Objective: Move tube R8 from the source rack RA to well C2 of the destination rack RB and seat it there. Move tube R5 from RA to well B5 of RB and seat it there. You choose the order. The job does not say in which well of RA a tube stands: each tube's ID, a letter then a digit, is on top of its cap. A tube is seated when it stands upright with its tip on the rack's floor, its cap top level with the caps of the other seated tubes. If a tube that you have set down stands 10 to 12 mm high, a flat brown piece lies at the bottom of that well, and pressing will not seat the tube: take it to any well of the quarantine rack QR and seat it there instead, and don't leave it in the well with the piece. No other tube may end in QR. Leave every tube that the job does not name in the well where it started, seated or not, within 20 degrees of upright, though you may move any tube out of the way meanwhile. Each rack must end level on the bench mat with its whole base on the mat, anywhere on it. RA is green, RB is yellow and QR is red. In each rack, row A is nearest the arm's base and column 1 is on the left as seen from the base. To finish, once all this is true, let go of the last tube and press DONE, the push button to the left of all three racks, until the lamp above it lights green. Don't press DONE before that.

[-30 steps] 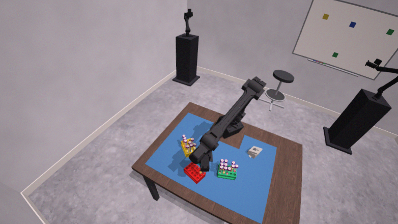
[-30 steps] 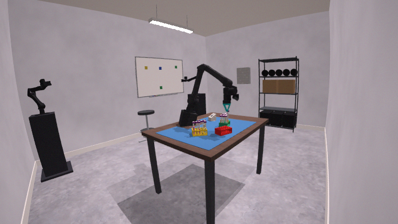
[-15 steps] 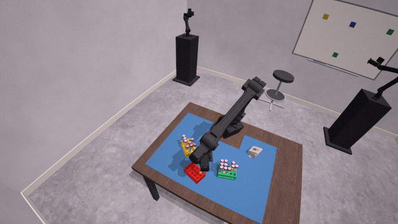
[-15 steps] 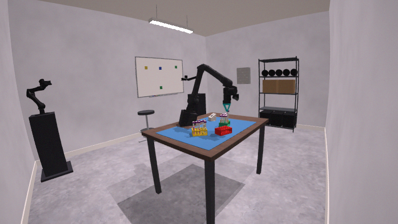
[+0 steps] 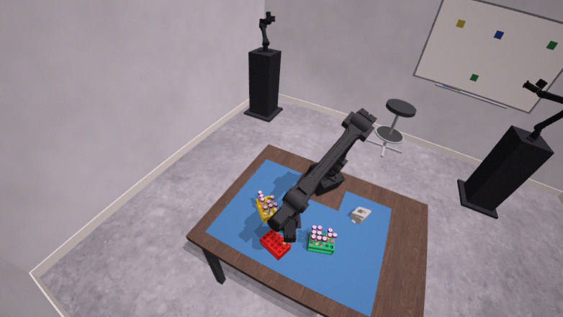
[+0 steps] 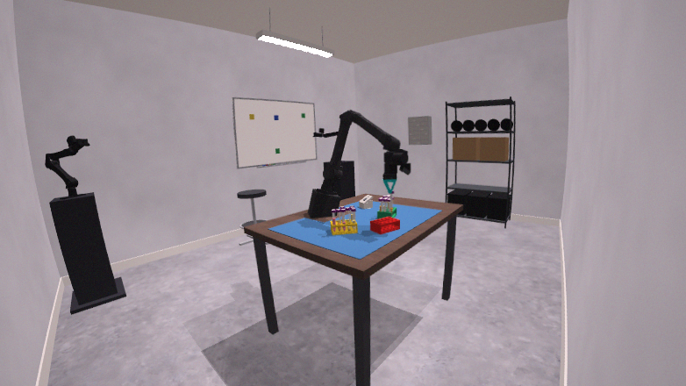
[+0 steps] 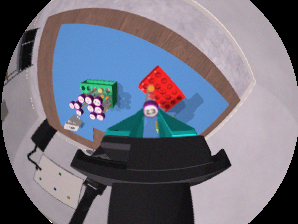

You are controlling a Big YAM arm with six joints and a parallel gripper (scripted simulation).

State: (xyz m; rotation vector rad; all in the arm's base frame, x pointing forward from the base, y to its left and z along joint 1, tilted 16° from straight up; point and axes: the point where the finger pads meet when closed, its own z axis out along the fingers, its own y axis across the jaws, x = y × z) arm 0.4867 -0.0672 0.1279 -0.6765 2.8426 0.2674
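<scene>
My gripper [image 7: 150, 111] has teal fingers and is shut on a tube [image 7: 150, 111] with a purple-rimmed white cap; its ID is too small to read. It hangs high above the mat, between the red rack QR [image 5: 275, 243] and the green rack RA [image 5: 325, 244]. In the exterior view the gripper [image 6: 388, 186] is above RA [image 6: 386, 211]. RA [image 7: 97, 91] holds several capped tubes. The yellow rack RB [image 5: 266, 207] also holds several tubes and lies partly behind my arm. QR [image 7: 161, 88] looks empty.
A small white box with the DONE button [image 5: 360, 215] sits on the mat beyond RA, near the mat's notch by my arm's base [image 5: 330, 179]. The table's brown rim surrounds the blue mat [image 5: 299, 232].
</scene>
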